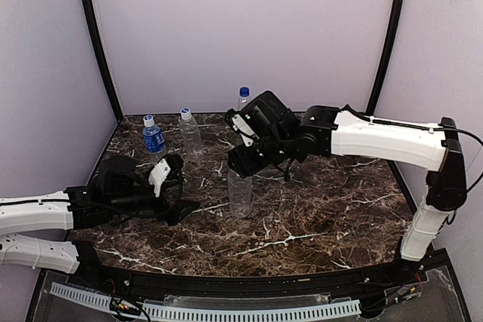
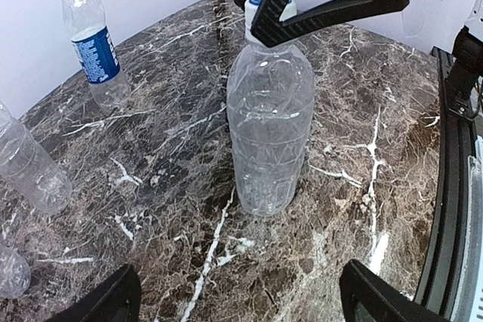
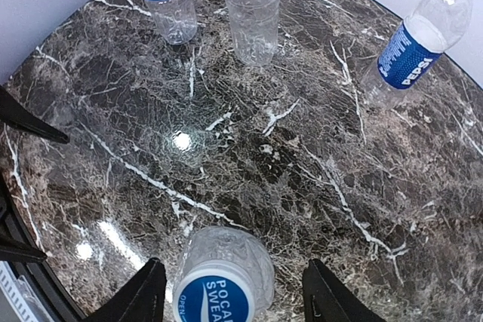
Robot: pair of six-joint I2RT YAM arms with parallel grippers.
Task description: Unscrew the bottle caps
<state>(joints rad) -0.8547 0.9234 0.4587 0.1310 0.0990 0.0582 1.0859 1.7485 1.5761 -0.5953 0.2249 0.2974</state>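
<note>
An unlabelled clear bottle [image 1: 240, 192] stands upright mid-table; it also shows in the left wrist view [image 2: 270, 126]. Its cap [image 3: 217, 301] has a blue top with a white rim. My right gripper [image 3: 234, 268] is open above it, one finger [image 3: 142, 292] on each side of the cap, not touching. In the top view the right gripper [image 1: 244, 162] covers the bottle's neck. My left gripper [image 1: 185, 184] is open and empty, low over the table to the left of this bottle, apart from it; it also shows in the left wrist view [image 2: 241, 307].
A blue-labelled bottle [image 1: 153, 138] and an unlabelled bottle [image 1: 190, 133] stand at the back left. A Pepsi-labelled bottle with a dark blue cap [image 1: 243, 98] stands at the back, partly behind my right arm. Walls close the table on three sides.
</note>
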